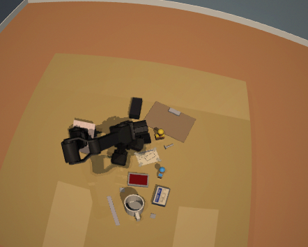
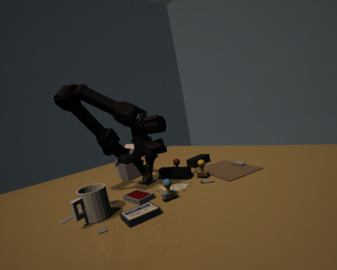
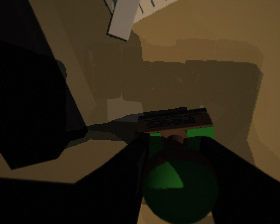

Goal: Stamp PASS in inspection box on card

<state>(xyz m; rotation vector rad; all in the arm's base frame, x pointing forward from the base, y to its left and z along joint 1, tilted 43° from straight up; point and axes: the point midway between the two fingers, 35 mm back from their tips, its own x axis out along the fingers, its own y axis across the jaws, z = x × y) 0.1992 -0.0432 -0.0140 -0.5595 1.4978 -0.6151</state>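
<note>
My gripper (image 2: 147,170) (image 3: 174,142) is shut on a stamp with a green knob (image 2: 147,177) (image 3: 181,192), low over the bench. The stamp's block shows beyond the knob in the wrist view; I cannot read its face. The top view does not show the stamp, as the arm covers it. The card (image 1: 147,156) (image 2: 183,186) lies flat beside the arm. The red ink pad (image 1: 138,179) (image 2: 139,195) lies open nearer the mug. Other stamps stand upright: blue-knobbed (image 1: 162,170) (image 2: 167,183), yellow-knobbed (image 1: 160,132) (image 2: 201,163) and red-knobbed (image 2: 176,162).
A mug (image 1: 134,205) (image 2: 96,204), a ruler (image 1: 113,210) and a labelled box (image 1: 161,195) (image 2: 141,214) are beyond the pad. A black tray (image 2: 175,173) is behind the card. A black block (image 1: 136,107) and a clipboard (image 1: 171,122) (image 2: 230,169) lie farther off.
</note>
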